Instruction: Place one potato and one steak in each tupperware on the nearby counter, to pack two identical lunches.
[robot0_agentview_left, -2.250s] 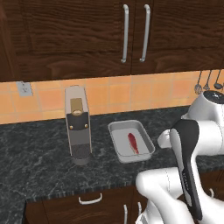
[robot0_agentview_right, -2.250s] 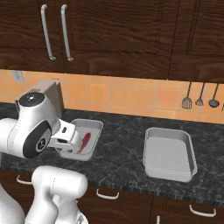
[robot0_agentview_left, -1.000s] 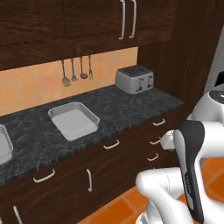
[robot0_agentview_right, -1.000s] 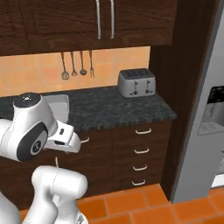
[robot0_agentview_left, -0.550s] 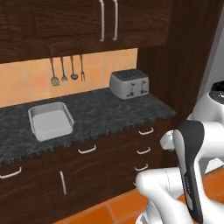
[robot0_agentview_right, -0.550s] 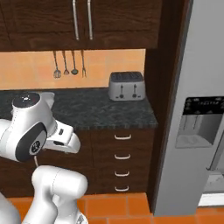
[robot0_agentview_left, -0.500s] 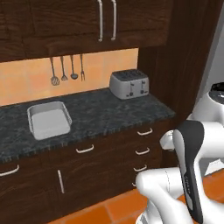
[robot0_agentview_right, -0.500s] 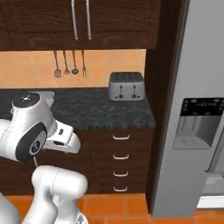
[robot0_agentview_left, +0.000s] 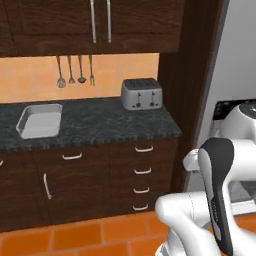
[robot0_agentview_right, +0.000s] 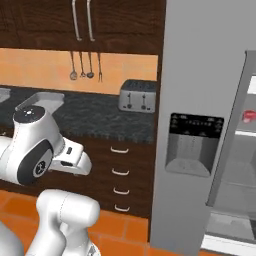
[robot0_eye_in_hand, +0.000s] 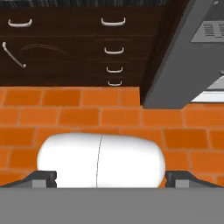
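One light-grey tupperware (robot0_agentview_left: 39, 120) sits empty on the dark speckled counter (robot0_agentview_left: 105, 125) at the left; in the right base view its rim (robot0_agentview_right: 47, 99) shows behind my arm. My gripper (robot0_eye_in_hand: 111, 178) is open and holds nothing, with its dark fingertips (robot0_eye_in_hand: 43, 177) wide apart over the orange tile floor, in front of the drawers. A small red steak (robot0_agentview_right: 248, 115) lies on a shelf inside the open fridge. The potato is out of view.
A silver toaster (robot0_agentview_left: 141, 93) stands at the counter's right end, with utensils (robot0_agentview_left: 75, 72) hanging on the wall behind. The tall grey fridge (robot0_agentview_right: 200, 90) with its dispenser panel (robot0_agentview_right: 192, 145) stands right of the drawers (robot0_agentview_left: 142, 175), its door open at the far right.
The whole picture has slid left: the base has moved right along the counter, from the trays past the toaster to the fridge. The gripper has stayed open.
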